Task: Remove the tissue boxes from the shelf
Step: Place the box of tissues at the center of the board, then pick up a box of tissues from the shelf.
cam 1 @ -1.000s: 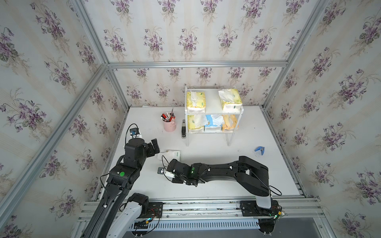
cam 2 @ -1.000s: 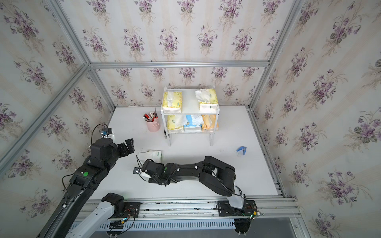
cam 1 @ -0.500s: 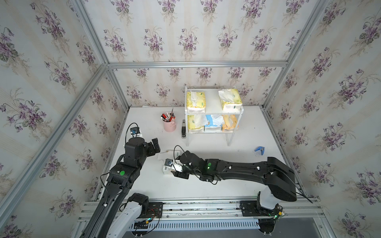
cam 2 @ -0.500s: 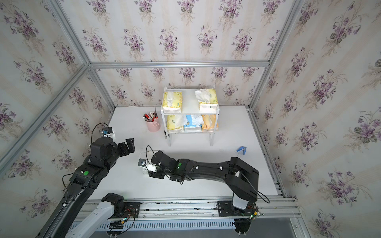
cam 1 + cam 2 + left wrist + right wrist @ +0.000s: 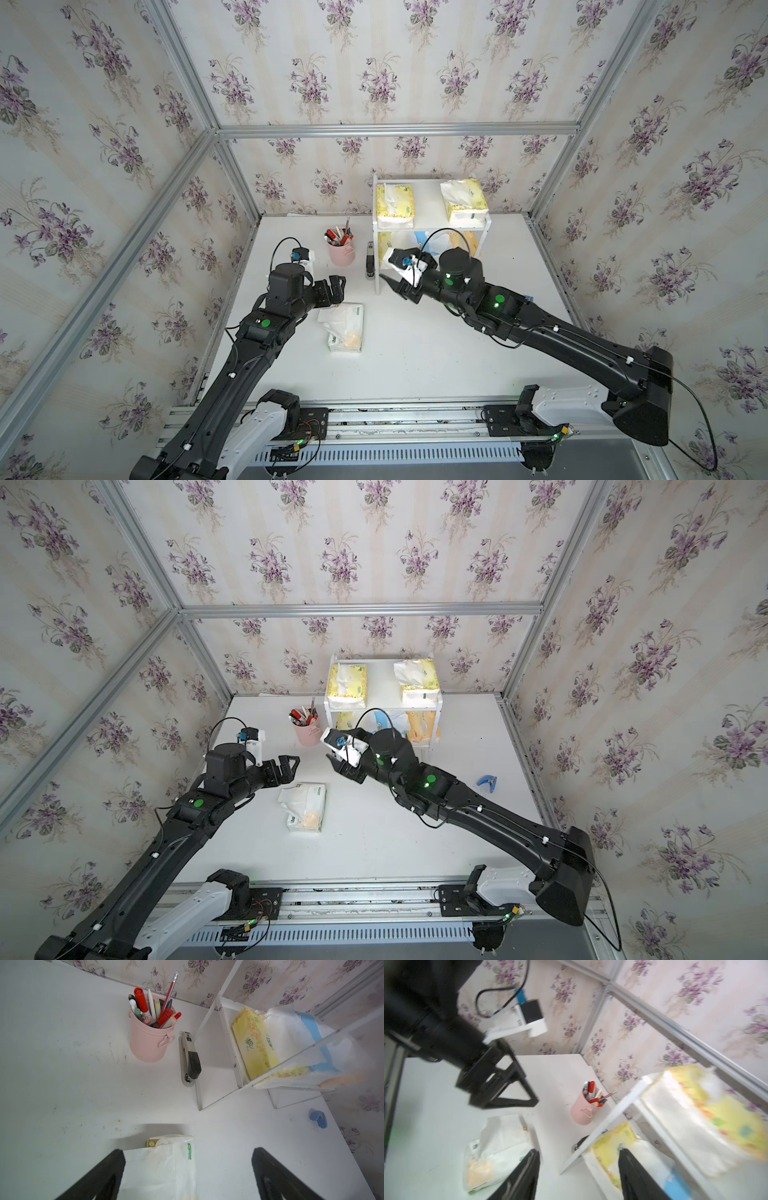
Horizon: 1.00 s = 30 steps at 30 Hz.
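Resting on the bench (image 5: 415, 365): the white pack (image 5: 343, 328) lies flat, off the shelf, on my left arm's side, with tissue poking out of its top.
Left fingers (image 5: 294, 768): spread wide and gripping nothing. They hang over the far end of the white pack, well above it and not touching it.
Right fingers (image 5: 394, 286): parted and gripping nothing, raised in front of the shelf's lower tier near its left front leg. That arm's wrist view is blurred.
Shelf (image 5: 428, 203): stands at the back of the bench, close to the wall.
Top tier: the left yellow pack (image 5: 395, 203) and the right yellow pack (image 5: 465, 201) sit at opposite ends, with bare board between them.
Lower tier: the lower yellow pack (image 5: 253, 1043) sits at the left end against the side panel. The blue pack (image 5: 307, 1022) is right beside it, and the orange pack (image 5: 420, 728) is at the right end. My right arm covers part of this tier in both top views.
Pen cup (image 5: 342, 252): pink, upright, full of pens, near the shelf on its left.
Stapler (image 5: 190, 1059): lies on the bench between the pen cup and the shelf, just beside the side panel.
Small blue object (image 5: 486, 780): on the bench to the right of the shelf, well apart from the packs.
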Motion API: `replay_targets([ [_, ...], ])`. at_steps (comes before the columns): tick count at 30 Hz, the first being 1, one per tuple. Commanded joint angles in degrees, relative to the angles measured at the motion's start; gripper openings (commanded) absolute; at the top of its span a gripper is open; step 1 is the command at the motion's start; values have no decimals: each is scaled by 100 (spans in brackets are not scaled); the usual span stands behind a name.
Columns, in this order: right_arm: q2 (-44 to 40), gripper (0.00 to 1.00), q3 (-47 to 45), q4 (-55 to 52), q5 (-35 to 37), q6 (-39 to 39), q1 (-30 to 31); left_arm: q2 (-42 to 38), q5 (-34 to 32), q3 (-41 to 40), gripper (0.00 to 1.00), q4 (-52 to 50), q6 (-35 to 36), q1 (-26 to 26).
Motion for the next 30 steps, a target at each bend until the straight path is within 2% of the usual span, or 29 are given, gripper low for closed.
replay_targets([
  [1,-39,69,483,-383,-11,817,-433,171,408,43,99,83,-40,3],
  [6,425,73,1811,-1237,-157,2266,-1067,251,457,10,99,92,-54,-3],
  [10,738,74,2278,-1312,12,2843,-1186,225,455,-12,99,77,-44,-2],
  [13,1042,74,2590,-1476,418,3288,-1186,185,431,-51,99,48,-19,-5],
  [22,1611,67,3090,-1709,1003,3656,-1194,62,332,-174,99,-19,29,-3],
  [30,1979,64,3251,-1883,848,3755,-1219,60,268,-265,99,-1,42,-3],
])
